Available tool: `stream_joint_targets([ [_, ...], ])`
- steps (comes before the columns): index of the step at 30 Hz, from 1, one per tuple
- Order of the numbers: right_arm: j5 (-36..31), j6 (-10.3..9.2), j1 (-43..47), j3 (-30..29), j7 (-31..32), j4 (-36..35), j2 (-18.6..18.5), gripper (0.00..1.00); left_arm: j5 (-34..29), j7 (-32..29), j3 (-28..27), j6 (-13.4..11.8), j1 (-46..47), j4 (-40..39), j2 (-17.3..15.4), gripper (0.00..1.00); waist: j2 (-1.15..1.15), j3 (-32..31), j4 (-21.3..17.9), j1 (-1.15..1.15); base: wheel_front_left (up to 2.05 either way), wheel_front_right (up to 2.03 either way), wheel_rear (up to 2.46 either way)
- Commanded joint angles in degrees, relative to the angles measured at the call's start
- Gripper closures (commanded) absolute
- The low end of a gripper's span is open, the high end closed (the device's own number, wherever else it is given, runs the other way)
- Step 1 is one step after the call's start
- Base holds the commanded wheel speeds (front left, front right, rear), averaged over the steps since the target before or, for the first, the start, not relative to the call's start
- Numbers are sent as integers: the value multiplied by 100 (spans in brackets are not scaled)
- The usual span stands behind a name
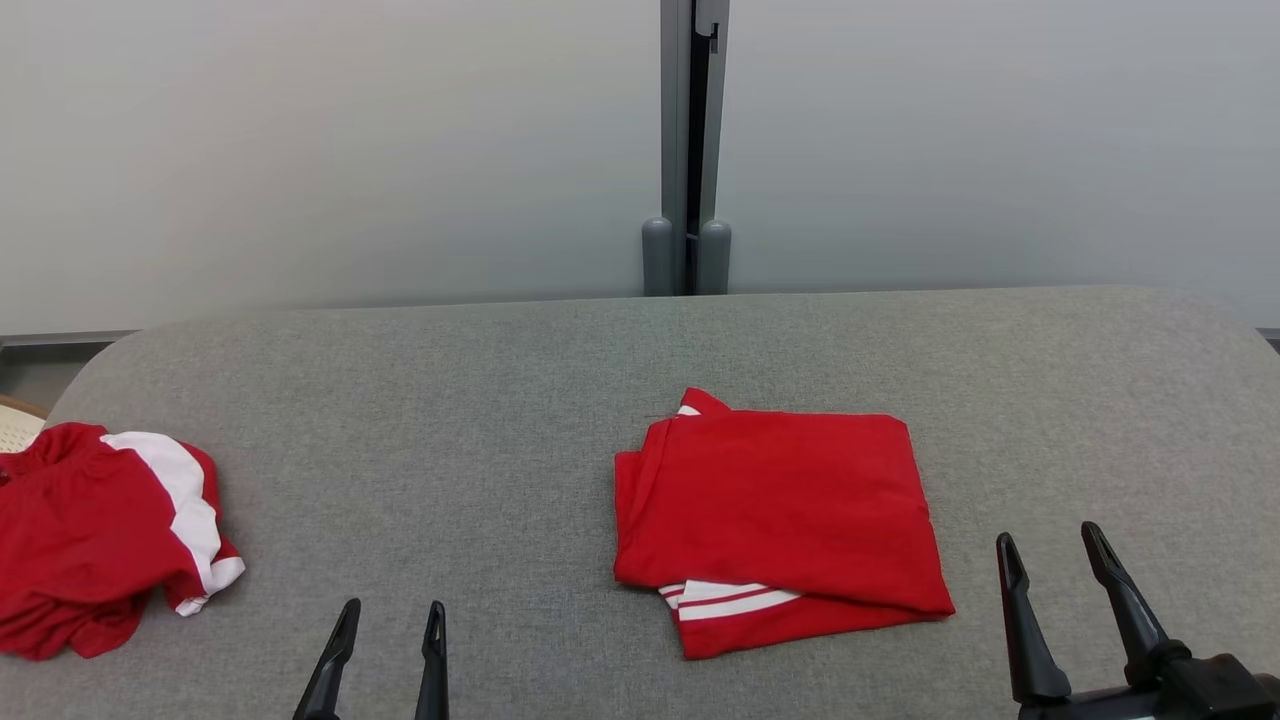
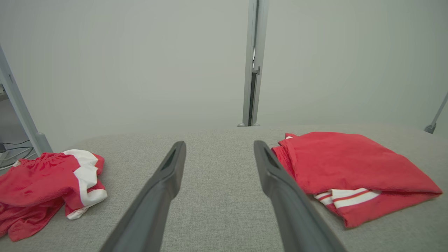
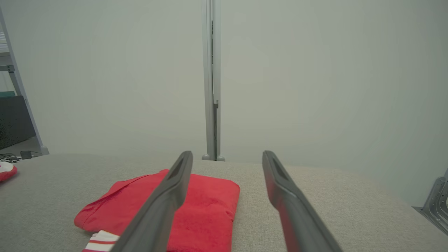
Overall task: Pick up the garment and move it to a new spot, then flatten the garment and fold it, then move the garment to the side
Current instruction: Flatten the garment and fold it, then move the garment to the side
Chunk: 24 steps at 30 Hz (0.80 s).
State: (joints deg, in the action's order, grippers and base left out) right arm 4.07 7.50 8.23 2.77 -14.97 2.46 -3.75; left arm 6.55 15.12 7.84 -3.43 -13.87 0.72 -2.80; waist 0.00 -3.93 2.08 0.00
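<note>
Grey fabric table (image 1: 450, 400) bears the folded garment (image 1: 780, 510) before pale panels (image 1: 300, 150).

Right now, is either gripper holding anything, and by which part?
Nothing is held. The left gripper and right gripper both stand open and empty above the grey surface; the folded red garment lies free between them.

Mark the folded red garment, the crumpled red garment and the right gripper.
folded red garment (image 1: 780, 500): head view, middle of its top layer.
crumpled red garment (image 1: 80, 530): head view, red cloth left of its white stripe.
right gripper (image 1: 1048, 535): head view, midway between its fingertips.
</note>
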Motion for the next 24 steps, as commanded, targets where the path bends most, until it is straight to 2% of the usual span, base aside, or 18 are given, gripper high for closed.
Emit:
stream_joint_targets([
  [1,15,-2,58,2,-30,-4,1,0,-6,2,-15,-41,34,7,-19,0,0,-6,-3,0,0,0,0],
  [13,2,-2,50,44,-29,184,-15,0,-62,2,-2,10,54,73,-20,0,0,-6,-4,0,0,0,0],
  [16,258,-2,-153,99,-20,441,-17,0,-74,2,37,38,111,79,-19,0,0,62,21,0,0,0,0],
  [20,921,-2,-604,39,-18,1221,-38,0,-99,2,111,77,233,17,-20,0,0,210,116,0,0,0,0],
  [22,1351,-2,-980,212,84,1848,-187,0,-121,2,164,131,303,1,-19,0,0,296,204,0,0,0,0],
  [24,1836,-2,-1385,523,470,2342,-442,0,-159,1,216,190,366,-2,-21,0,0,391,300,0,0,0,0],
])
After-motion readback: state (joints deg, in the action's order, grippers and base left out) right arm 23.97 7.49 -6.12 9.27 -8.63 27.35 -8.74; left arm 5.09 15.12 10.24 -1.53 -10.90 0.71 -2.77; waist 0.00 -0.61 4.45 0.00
